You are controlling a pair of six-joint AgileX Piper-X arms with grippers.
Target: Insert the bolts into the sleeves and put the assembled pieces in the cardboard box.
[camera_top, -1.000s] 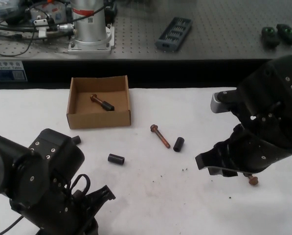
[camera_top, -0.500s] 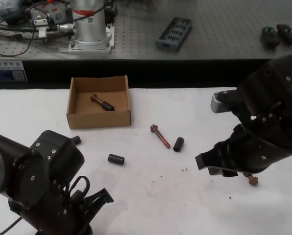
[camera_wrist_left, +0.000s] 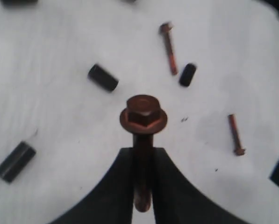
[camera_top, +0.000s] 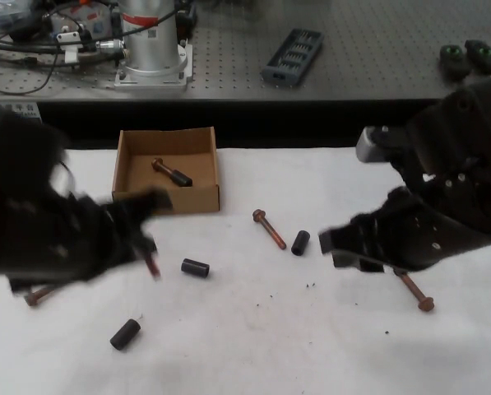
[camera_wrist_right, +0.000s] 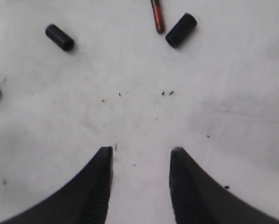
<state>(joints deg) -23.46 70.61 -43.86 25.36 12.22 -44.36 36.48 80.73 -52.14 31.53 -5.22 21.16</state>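
Table [camera_top: 253, 354] carries the cardboard box [camera_top: 167, 200] toward your 11 o'clock in the high view. Your left fingers [camera_wrist_left: 111, 191] clamp a bolt [camera_wrist_left: 143, 116] by its shank, head outward, and your right fingers [camera_wrist_right: 97, 182] stand apart, holding nothing. One assembled piece [camera_top: 173, 173] lies inside the box; a loose bolt [camera_top: 270, 229] and a sleeve [camera_top: 300, 242] lie side by side at its 4 o'clock.

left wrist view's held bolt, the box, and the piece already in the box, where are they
held bolt [camera_wrist_left: 143, 113], left wrist view, on its hex head
box [camera_top: 197, 199], high view, on its front wall
assembled piece [camera_top: 182, 178], high view, on its dark sleeve
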